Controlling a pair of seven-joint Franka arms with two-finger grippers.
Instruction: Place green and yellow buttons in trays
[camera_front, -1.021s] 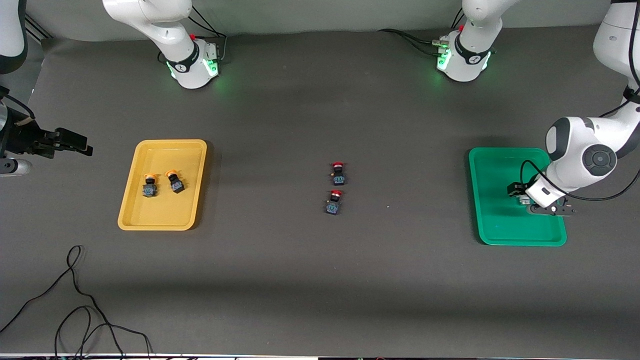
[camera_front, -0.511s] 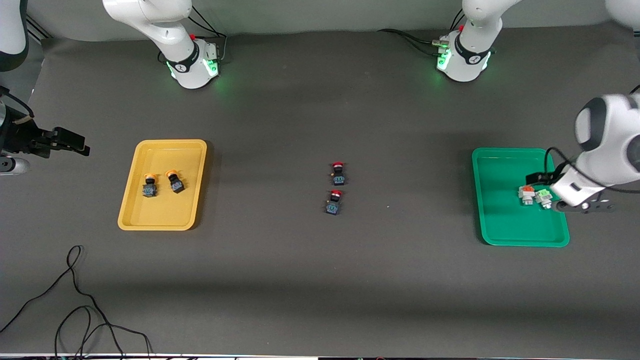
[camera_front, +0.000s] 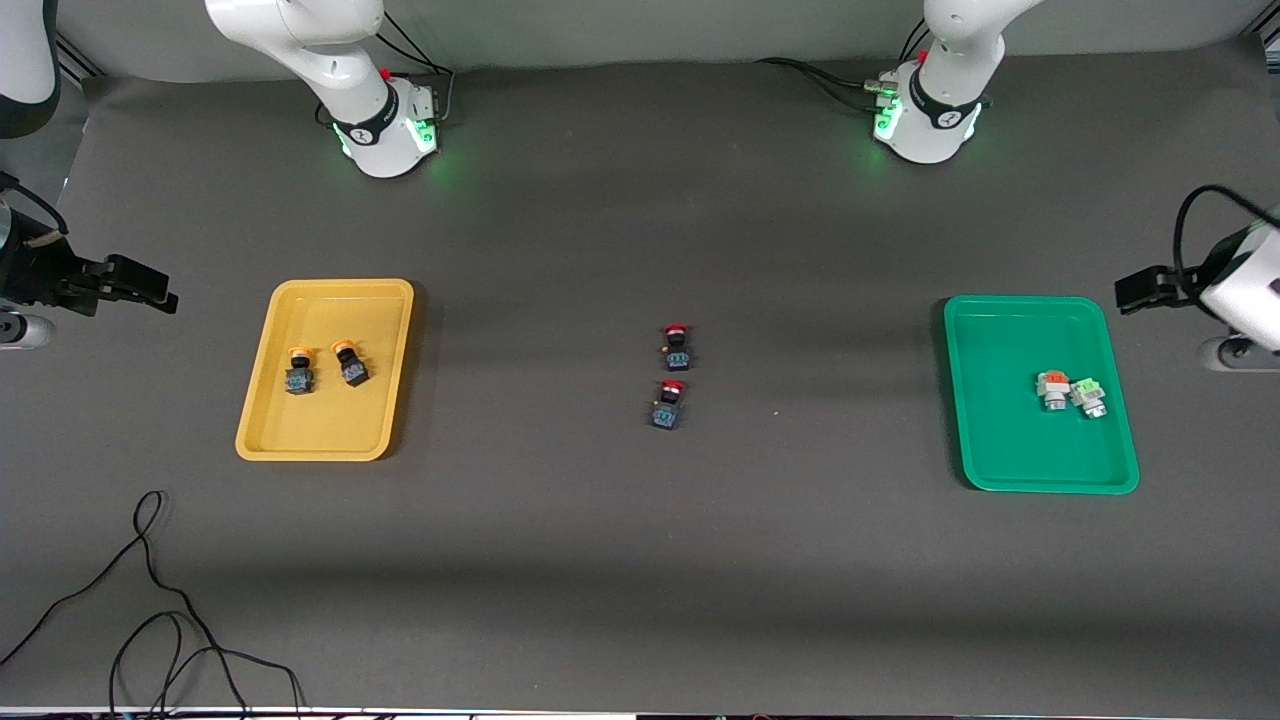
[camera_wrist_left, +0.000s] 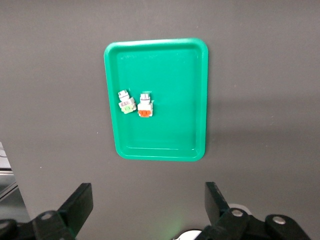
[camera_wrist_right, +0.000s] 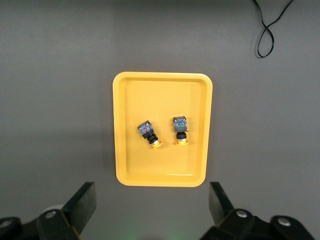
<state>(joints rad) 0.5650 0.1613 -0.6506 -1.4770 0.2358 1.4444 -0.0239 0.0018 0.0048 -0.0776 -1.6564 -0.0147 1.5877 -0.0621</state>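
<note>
**Buttons in both trays, both arms pulled back**

The yellow tray (camera_front: 325, 370) lies toward the right arm's end of the table with two yellow buttons (camera_front: 299, 370) lying side by side in it, close together but apart, caps pointing away from the front camera. The green tray (camera_front: 1040, 395) lies toward the left arm's end. In it a green button (camera_front: 1088, 395) lies touching a grey-bodied button with an orange cap (camera_front: 1052, 389), the green one nearer the tray's rim on the left arm's side.

Two red-capped buttons (camera_front: 672, 375) sit on the bare mat about midway between the trays, one just nearer the front camera than the other.

The left gripper (camera_wrist_left: 147, 207) hangs high over the mat just off the green tray, jaws spread wide and empty. The right gripper (camera_wrist_right: 152, 205) hangs the same way just off the yellow tray, jaws wide, holding nothing.

A black cable (camera_front: 150, 600) loops across the mat, nearer the front camera than the yellow tray.
</note>
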